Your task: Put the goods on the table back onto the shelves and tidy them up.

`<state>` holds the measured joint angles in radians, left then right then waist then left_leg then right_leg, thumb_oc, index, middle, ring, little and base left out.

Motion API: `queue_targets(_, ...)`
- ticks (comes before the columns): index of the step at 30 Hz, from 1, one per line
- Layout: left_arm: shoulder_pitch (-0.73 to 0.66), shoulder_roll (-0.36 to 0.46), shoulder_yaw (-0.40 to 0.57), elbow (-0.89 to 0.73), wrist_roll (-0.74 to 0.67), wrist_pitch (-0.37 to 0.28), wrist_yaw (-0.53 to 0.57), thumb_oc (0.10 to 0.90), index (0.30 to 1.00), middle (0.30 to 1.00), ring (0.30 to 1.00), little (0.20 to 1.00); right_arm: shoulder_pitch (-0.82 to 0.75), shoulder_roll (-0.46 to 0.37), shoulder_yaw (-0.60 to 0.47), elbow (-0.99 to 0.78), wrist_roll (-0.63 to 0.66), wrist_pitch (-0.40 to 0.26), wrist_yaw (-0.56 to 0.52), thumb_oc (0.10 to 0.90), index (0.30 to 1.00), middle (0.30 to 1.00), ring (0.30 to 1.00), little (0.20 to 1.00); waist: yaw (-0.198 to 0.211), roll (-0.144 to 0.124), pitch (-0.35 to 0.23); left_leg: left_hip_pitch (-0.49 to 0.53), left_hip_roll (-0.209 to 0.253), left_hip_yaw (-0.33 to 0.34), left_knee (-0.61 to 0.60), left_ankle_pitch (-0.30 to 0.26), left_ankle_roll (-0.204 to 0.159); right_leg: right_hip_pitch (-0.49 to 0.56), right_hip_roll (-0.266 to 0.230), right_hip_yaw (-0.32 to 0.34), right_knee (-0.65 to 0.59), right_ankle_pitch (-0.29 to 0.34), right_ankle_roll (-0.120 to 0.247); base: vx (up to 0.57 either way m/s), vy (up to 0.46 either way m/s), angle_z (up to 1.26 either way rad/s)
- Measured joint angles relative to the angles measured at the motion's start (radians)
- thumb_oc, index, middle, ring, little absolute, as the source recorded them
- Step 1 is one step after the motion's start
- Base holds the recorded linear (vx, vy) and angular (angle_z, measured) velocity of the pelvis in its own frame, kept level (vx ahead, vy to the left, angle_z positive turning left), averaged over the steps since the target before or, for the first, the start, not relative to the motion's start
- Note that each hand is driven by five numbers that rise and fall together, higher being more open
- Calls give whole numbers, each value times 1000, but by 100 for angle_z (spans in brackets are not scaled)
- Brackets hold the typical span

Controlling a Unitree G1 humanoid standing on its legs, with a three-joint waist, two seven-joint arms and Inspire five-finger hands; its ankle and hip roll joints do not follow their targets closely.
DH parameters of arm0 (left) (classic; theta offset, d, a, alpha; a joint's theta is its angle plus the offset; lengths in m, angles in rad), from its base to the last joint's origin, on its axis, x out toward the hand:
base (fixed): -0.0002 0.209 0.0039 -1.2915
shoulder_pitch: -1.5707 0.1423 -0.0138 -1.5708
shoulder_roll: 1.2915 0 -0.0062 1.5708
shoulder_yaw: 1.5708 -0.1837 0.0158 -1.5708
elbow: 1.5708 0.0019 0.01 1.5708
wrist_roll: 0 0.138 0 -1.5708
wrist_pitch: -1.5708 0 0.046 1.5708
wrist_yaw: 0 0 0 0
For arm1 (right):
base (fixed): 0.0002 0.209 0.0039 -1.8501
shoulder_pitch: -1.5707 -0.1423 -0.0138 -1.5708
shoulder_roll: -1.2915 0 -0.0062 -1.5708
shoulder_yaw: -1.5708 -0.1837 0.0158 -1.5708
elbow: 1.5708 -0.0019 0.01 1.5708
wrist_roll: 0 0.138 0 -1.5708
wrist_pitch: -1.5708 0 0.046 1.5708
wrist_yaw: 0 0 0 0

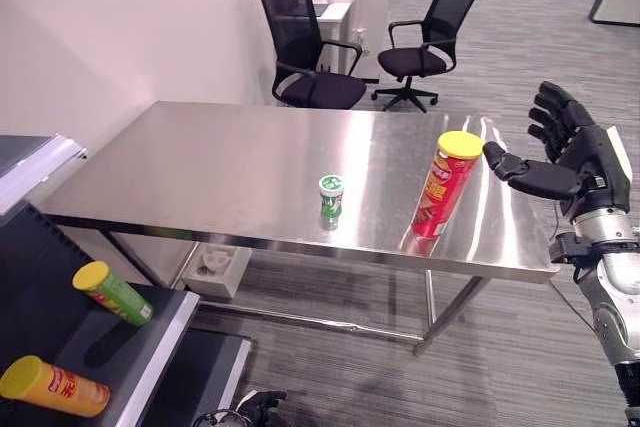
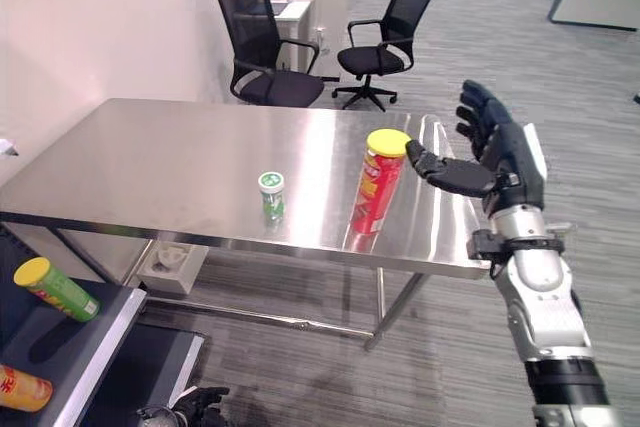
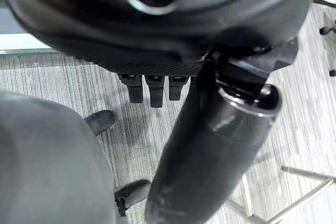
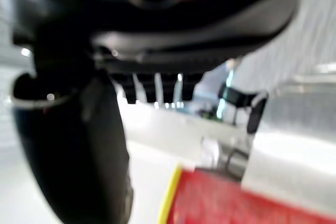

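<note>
Head views first: you've got a steel table (image 1: 230, 162) with two things on it. A red chip can (image 1: 444, 185) with a yellow lid stands upright near the front right edge, and a small green cup (image 1: 331, 197) with a white lid stands just to its left, apart from it. Your right hand (image 2: 492, 153) is raised beside the can's top, fingers spread and straight, thumb aimed at the lid but not quite touching it, so it's open and holding nothing. Down at lower left, the shelf (image 1: 150, 337) already has a green can (image 1: 112, 292) and an orange can (image 1: 54, 385) standing upright. Two black office chairs (image 1: 310, 42) sit behind the table.

Left wrist view: your left hand (image 3: 152, 85) hangs over grey carpet (image 3: 63, 82), fingers straight, nothing in it.

Right wrist view: the right hand's thumb and fingertips (image 4: 157, 88) are spread, with the red can and its yellow rim just past them.
</note>
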<state>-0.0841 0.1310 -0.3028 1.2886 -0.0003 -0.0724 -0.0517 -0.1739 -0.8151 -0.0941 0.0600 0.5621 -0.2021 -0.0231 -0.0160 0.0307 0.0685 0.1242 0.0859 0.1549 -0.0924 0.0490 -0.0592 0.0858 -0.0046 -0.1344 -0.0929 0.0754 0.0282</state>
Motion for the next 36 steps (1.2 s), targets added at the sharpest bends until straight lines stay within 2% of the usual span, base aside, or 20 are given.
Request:
queue_targets(7, 4, 7, 10, -3, -38, 0, 2, 800, 900, 900, 900, 900, -24, 5, 9, -6, 47, -1, 7, 800, 900, 900, 900, 900, 2, -14, 5, -3, 1, -4, 0, 0, 0, 7, 1, -5, 0, -1, 1, 19, -2, 2)
queue_targets(9, 12, 11, 7, -14, -37, 0, 0, 800, 900, 900, 900, 900, -24, 2, 15, -7, 28, -1, 7, 800, 900, 900, 900, 900, 4, -22, 10, -13, 1, -26, -1, 3, -1, 7, 0, -29, 0, -4, 5, 25, -22, 24)
queue_targets(11, 24, 18, -11, -54, -37, -7, -2, 800, 900, 900, 900, 900, -24, -35, 29, -6, 28, 0, 8, 800, 900, 900, 900, 900, 3, -23, 10, -41, 0, -45, 0, 13, -1, -14, -1, -47, 0, -5, 4, 11, -11, 30)
queue_targets(15, 21, 18, -8, -57, -36, -11, -6, 800, 900, 900, 900, 900, -47, -47, 76, 1, 4, 15, 27, 800, 900, 900, 900, 900, 15, -21, 10, -39, 3, -54, 0, 22, -4, -14, 1, -54, 0, -4, 3, 12, 0, 8)
queue_targets(21, 19, 19, 3, -54, -37, -11, -2, 800, 900, 900, 900, 900, -52, -39, 86, 15, -50, 15, 28, 800, 900, 900, 900, 900, 30, -17, 9, -36, 1, -56, 0, 22, -3, -9, 0, -57, -1, -5, 2, 12, -2, 1)
queue_targets(30, 22, 18, 2, -53, -37, -12, -1, 800, 900, 900, 900, 900, -54, -39, 85, 53, -117, 20, 13, 800, 900, 900, 900, 900, 27, -1, 9, -39, 2, -84, 0, 21, -3, 2, 1, -83, -7, -16, -10, 24, -5, 8)
queue_targets(36, 22, 17, 0, -55, -37, -12, -1, 800, 900, 900, 900, 900, -54, -38, 85, 53, -125, 20, -17, 800, 900, 900, 900, 900, 28, 1, 8, -38, 2, -88, 0, 23, -5, 2, 1, -87, -7, -15, -12, 6, -2, 2)
